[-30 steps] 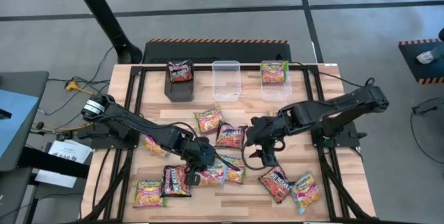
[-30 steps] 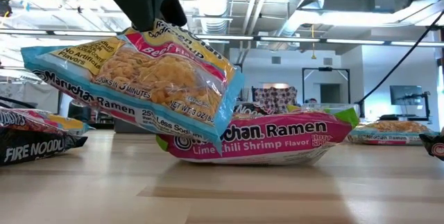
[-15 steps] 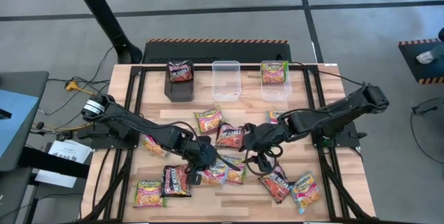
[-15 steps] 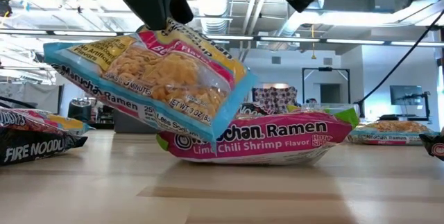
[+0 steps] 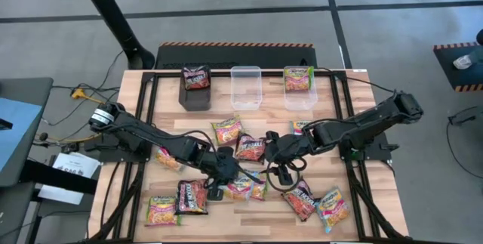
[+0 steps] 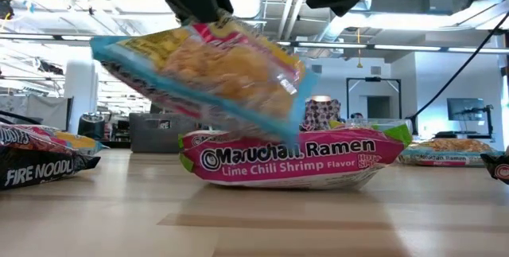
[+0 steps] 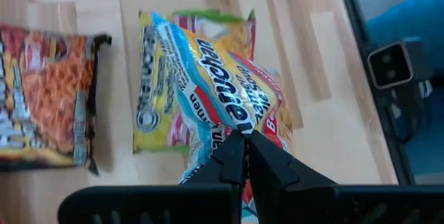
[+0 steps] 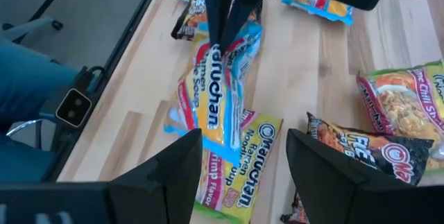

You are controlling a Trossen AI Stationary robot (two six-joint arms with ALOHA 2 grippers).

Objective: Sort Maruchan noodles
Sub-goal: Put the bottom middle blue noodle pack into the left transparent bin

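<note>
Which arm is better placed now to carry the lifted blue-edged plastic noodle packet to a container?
Left. The left gripper is already shut on the blue-edged plastic noodle packet, holding it off the wooden table. The right gripper is open and empty beside it, so it would first need a handover.

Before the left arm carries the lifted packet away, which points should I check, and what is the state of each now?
1. Left gripper shut on the blue-edged packet: ok.
2. Packet lifted off the table: ok, it hangs tilted above the Lime Chili Shrimp packet.
3. Only one packet picked up: ok, the Lime Chili Shrimp packet lies flat below.
4. Right gripper open and empty: ok.
5. Right gripper out of the way: not ok, it hovers close beside the lifted packet.
6. Clear tub free to take a packet: ok, it looks empty.
</note>
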